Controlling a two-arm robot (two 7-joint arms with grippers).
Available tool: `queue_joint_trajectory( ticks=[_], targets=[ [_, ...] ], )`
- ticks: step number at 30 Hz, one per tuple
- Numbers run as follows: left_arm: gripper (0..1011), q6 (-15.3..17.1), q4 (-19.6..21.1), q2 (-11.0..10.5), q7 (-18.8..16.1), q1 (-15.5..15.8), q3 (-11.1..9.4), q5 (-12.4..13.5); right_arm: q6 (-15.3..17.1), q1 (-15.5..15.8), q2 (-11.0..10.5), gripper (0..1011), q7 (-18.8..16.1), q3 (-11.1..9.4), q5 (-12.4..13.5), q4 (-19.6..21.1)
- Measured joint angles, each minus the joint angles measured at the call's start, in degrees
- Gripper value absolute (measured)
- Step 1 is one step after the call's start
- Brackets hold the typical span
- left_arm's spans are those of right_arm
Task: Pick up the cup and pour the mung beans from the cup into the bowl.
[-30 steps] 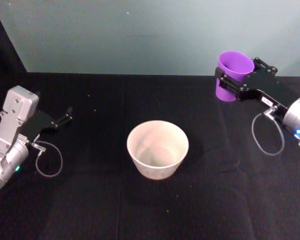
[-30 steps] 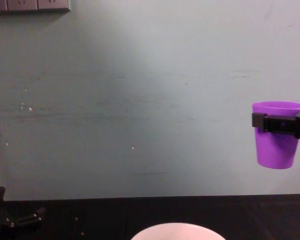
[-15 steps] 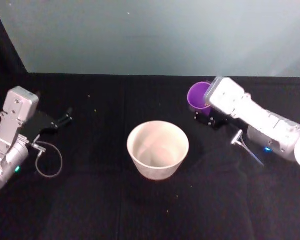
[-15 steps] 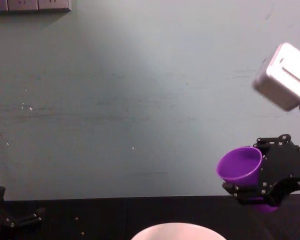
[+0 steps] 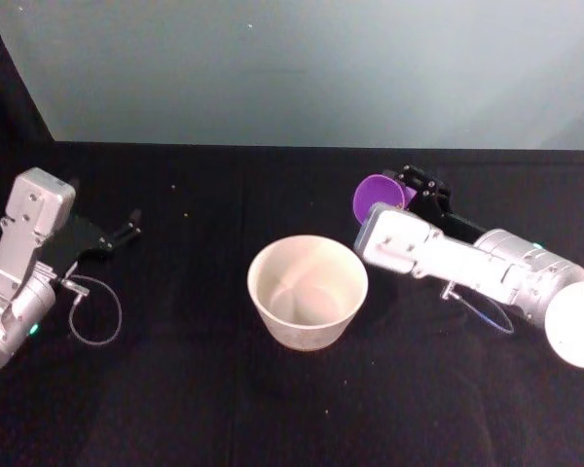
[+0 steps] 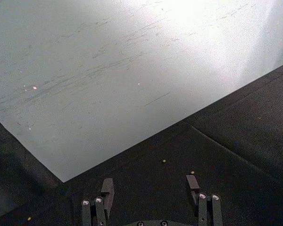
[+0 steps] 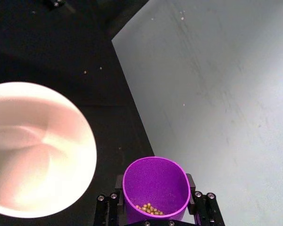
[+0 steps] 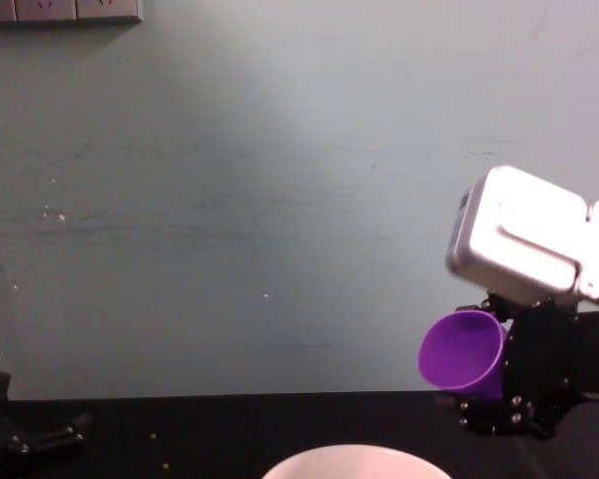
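Now, right gripper (image 5: pixel 397 192): jaws pinched on the cup from two opposite sides, black fingers (image 7: pixel 107 203) against its wall just below the rim.
Cup (image 5: pixel 374 195): purple, held off the table, to the right of the bowl and a little beyond it; near it, not touching.
Cup attitude: tipped over, mouth turned toward the robot's left; in the chest view the opening (image 8: pixel 461 349) faces left and slightly up, above the bowl's right side.
Mung beans (image 7: pixel 148 208): a small heap of olive-brown grains, lying against the lower inside wall of the cup, well short of the rim.
Bowl (image 5: pixel 307 329): pale pinkish-white, upright on the black table (image 5: pixel 175 389), roughly centre; only the top of its rim (image 8: pixel 354 456) shows in the chest view.
Bowl interior: smooth and pale as seen from the right wrist (image 7: pixel 37 150).
Left gripper (image 6: pixel 150 186): fingers spread apart, holding nothing; parked low at the left side of the table, well apart from the bowl.
Stray grains (image 6: pixel 163 161): a couple loose on the cloth ahead of the left gripper.
Backdrop: plain pale grey-green wall (image 5: pixel 292 68) behind the table.
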State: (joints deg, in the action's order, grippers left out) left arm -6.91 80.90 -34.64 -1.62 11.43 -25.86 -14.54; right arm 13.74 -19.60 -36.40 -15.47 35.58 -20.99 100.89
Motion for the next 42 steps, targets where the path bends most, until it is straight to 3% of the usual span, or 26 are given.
queue_joint_trajectory(
  ticks=[10,19,21,22,24,25,34,42],
  targets=[
    [1000,0.0,0.0,0.0,0.0,0.0,0.0,0.0,-0.1,-0.6,-0.4,734,-0.4,2.8,-7.5,0.7],
    [1000,0.0,0.0,0.0,0.0,0.0,0.0,0.0,-0.2,-1.7,-0.8,734,-1.1,6.5,-17.1,1.4],
    [1000,0.0,0.0,0.0,0.0,0.0,0.0,0.0,-0.1,-1.8,-0.9,734,-1.0,6.8,-17.9,1.5],
    [1000,0.0,0.0,0.0,0.0,0.0,0.0,0.0,0.3,-2.0,-1.1,734,-1.0,7.7,-20.8,1.8],
    [1000,0.0,0.0,0.0,0.0,0.0,0.0,0.0,0.7,-2.3,-1.2,734,-0.9,8.7,-23.8,2.0],
    [1000,0.0,0.0,0.0,0.0,0.0,0.0,0.0,0.7,-2.3,-1.2,734,-0.9,8.7,-23.8,2.0],
    [1000,0.0,0.0,0.0,0.0,0.0,0.0,0.0,1.5,-3.1,-1.6,734,-0.7,11.2,-33.0,2.5],
    [1000,0.0,0.0,0.0,0.0,0.0,0.0,0.0,1.8,-3.4,-1.7,734,-1.1,12.7,-38.8,2.7]
  ],
)
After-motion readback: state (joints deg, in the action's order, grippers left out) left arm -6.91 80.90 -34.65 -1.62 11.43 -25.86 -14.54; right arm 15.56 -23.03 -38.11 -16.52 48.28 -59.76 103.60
